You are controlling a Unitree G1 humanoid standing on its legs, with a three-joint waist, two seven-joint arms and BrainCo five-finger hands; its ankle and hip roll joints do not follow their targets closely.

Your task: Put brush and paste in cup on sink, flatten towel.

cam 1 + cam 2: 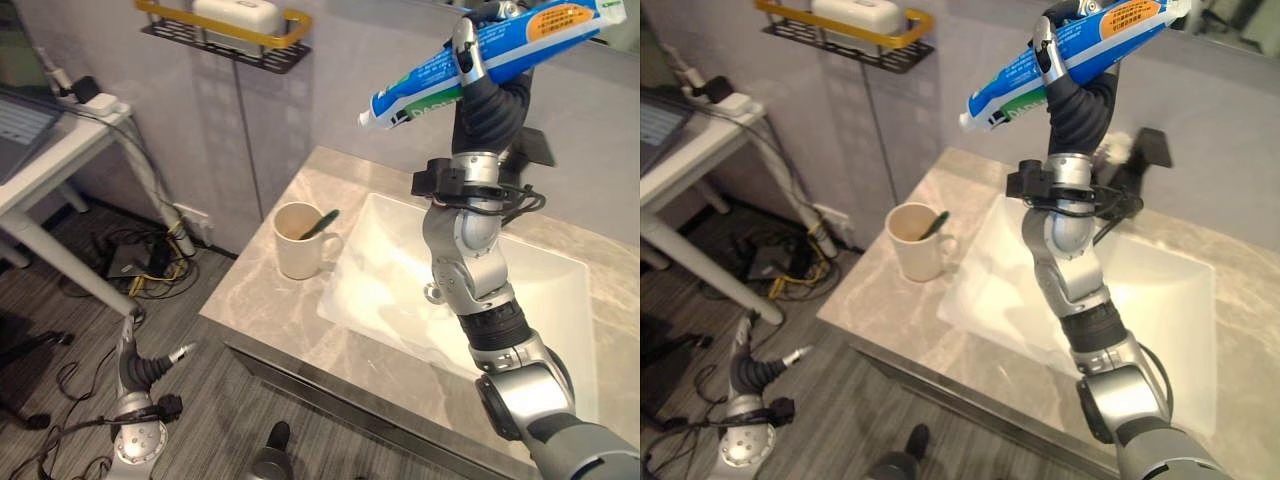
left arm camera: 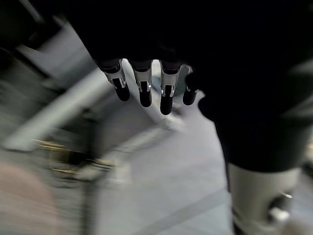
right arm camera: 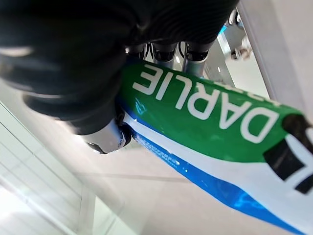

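The right hand point(image 1: 478, 75) is raised high above the white sink basin point(image 1: 540, 290), with its fingers and thumb curled tight round a big blue, white and green toothpaste tube point(image 1: 480, 55). The tube lies slanted across the hand, its long side running from its low end toward the cream mug point(image 1: 298, 242) up to its high end, which is cut off at the picture's edge. The mug stands on the grey marble counter point(image 1: 265, 290) just beside the basin, with a dark green toothbrush point(image 1: 320, 223) leaning inside it. The left hand point(image 2: 146, 85) is held out level, well above the floor, its fingers fairly straight and holding nothing, though that view is blurry, so they may be slightly bent.
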